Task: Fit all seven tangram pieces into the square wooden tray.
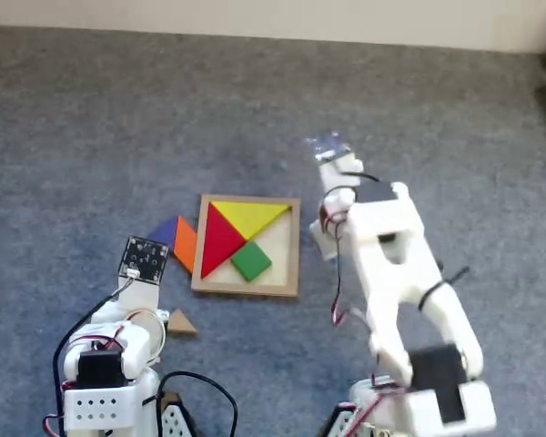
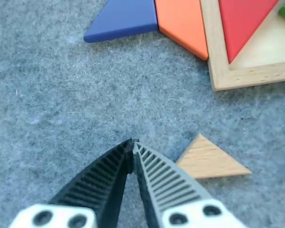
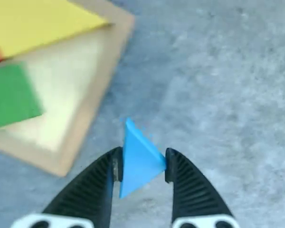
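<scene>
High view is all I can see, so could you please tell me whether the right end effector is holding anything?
Observer: Yes, the right end effector is shut on a light blue triangle.
Operator: Thank you. Is the left one holding a piece too?
Observer: No, the left end effector is shut with nothing in it.
Operator: How close is it to the wooden triangle?
Observer: Its tip sits right beside the wooden triangle, which lies flat.
</scene>
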